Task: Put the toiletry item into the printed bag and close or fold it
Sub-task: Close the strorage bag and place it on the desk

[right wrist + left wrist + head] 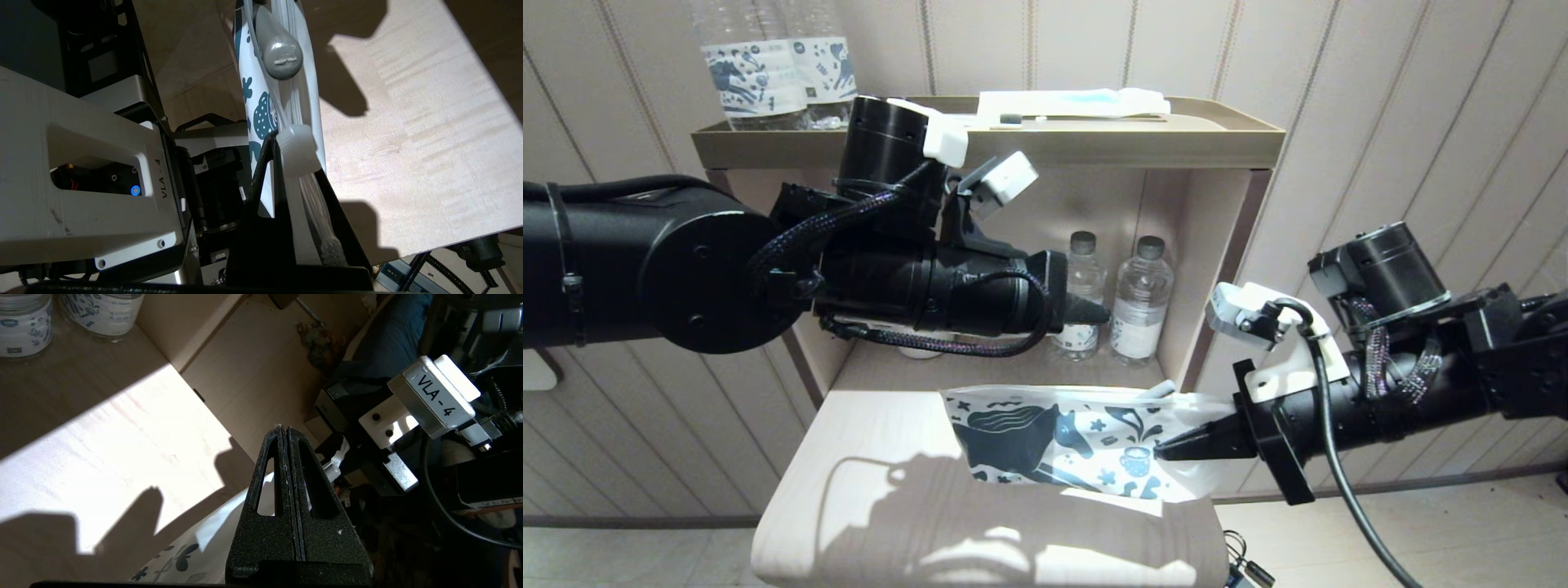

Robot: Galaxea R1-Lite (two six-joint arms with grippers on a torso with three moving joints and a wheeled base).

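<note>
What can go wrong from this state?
1. The toothbrush end pokes out of the printed bag mouth; folding may push it out.
2. The right tool pinches only the bag's edge; thin plastic could slip.
3. The left tool, shut and empty above the bag, must reopen near the right tool.

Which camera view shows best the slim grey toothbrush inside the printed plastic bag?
The right wrist view: the slim grey toothbrush shows end-on inside the white printed plastic bag, which the shut right gripper pinches. The head view shows only a grey tip at the bag's mouth. The left wrist view shows only its pale end.
</note>
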